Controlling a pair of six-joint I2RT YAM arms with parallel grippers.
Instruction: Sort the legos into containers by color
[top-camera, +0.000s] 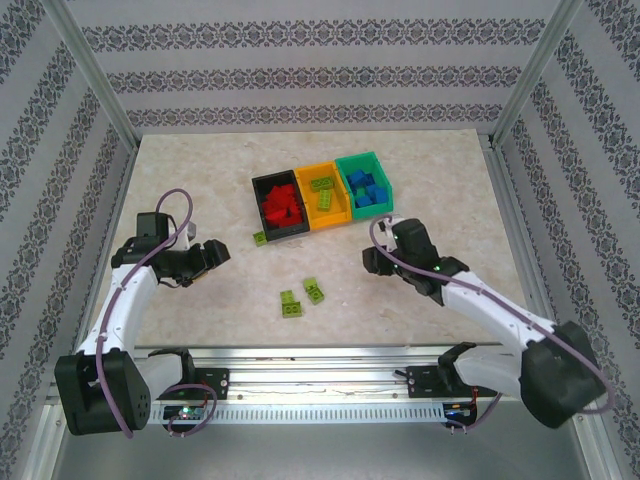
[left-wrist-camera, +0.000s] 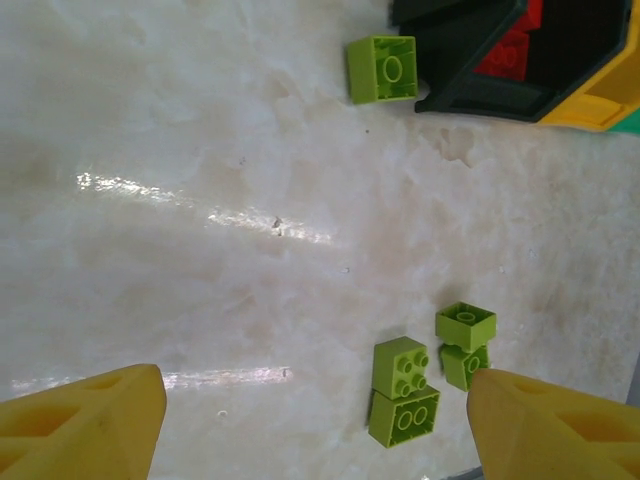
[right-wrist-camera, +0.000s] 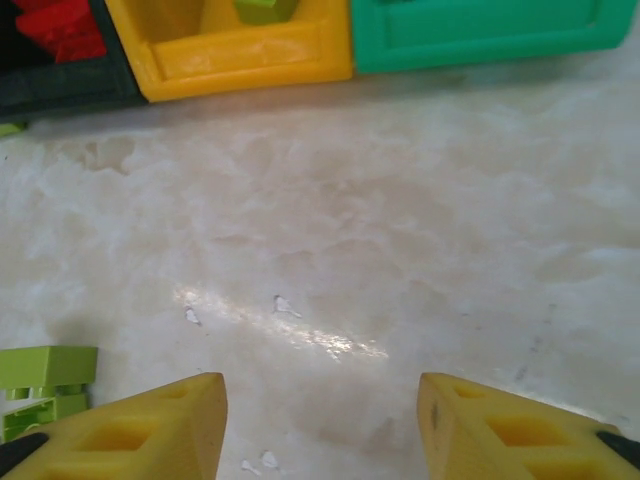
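- Fingers of the left gripper (top-camera: 213, 255) and the right gripper (top-camera: 372, 258) stand spread and empty in the top view, each low over the table (top-camera: 180, 170) on its own side.
- Same view, contents: red bricks (top-camera: 282, 205) in the black bin (top-camera: 262, 182), lime pieces in the orange-yellow bin (top-camera: 318, 167), blue bricks (top-camera: 367, 192) in the teal-green bin (top-camera: 360, 159). One single lime brick (top-camera: 260, 238) lies loose just beside the black bin's near-left corner. A lime cluster (top-camera: 302, 297) lies nearer, between the arms.
- Left wrist view: fingers (left-wrist-camera: 90, 420) are wide apart, nothing between them. The cluster shows as two touching pairs near the right finger. Whether the pieces are pressed together cannot be told.
- Right wrist view: fingers (right-wrist-camera: 150, 425) are apart and empty. Part of the cluster lies beside the left finger, and the bin fronts run along the far edge.
- Risk, judged: both arms sit near the one cluster, so a joint approach could bring them into contact.
- Risk, judged: closing on a touching pair could lift two bricks or scatter them.
- Risk, judged: reaching for the single brick could strike the black bin's wall and shift the row.
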